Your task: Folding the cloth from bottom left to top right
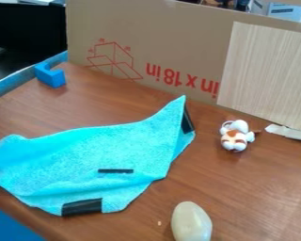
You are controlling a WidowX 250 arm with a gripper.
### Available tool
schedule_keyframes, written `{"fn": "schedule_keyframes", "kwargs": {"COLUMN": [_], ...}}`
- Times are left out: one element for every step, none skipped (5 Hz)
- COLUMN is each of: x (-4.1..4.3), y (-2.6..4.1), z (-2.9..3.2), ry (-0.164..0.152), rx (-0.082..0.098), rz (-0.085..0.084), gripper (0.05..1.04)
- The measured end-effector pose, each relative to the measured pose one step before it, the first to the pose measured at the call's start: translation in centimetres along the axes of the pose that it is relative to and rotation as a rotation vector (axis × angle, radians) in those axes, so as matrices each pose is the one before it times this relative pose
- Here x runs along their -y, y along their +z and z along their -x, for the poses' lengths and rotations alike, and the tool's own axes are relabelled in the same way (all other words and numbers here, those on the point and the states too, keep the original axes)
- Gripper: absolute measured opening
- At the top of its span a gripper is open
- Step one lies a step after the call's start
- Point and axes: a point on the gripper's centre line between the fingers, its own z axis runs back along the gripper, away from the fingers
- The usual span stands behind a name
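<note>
Blue cloth (128, 148) rumpled on table (253, 183) (black patches (82, 207) showing).

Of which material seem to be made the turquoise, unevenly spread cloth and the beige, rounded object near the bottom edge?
The cloth looks like matt, fuzzy textile, perhaps microfibre: its surface is finely speckled and bends softly. The rounded object looks hard and smooth with a slight sheen, probably plastic, though polished stone is possible.
</note>
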Motion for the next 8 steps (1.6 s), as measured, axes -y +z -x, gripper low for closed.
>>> {"fn": "schedule_keyframes", "kwargs": {"x": [0.669, 1.568, 2.519, 2.845, 4.137, 3.279, 2.257, 2.002], "y": [2.158, 1.302, -0.217, -0.394, -0.652, -0.357, 0.259, 0.056], "z": [-1.072, -1.351, -1.999, -1.532, -1.239, -1.161, -1.452, -1.383], "ry": [0.0050, -0.0031, -0.0228, -0.0060, -0.0322, -0.0364, 0.0086, 0.0157], "rx": [0.0474, 0.0284, 0.0010, -0.0159, -0.0289, -0.0185, -0.0054, -0.0070], "rz": [0.0208, -0.0109, -0.0200, 0.0058, -0.0034, -0.0126, -0.0017, 0.0013], "gripper": [0.062, 0.055, 0.055, 0.055, 0.055, 0.055, 0.055, 0.055]}}
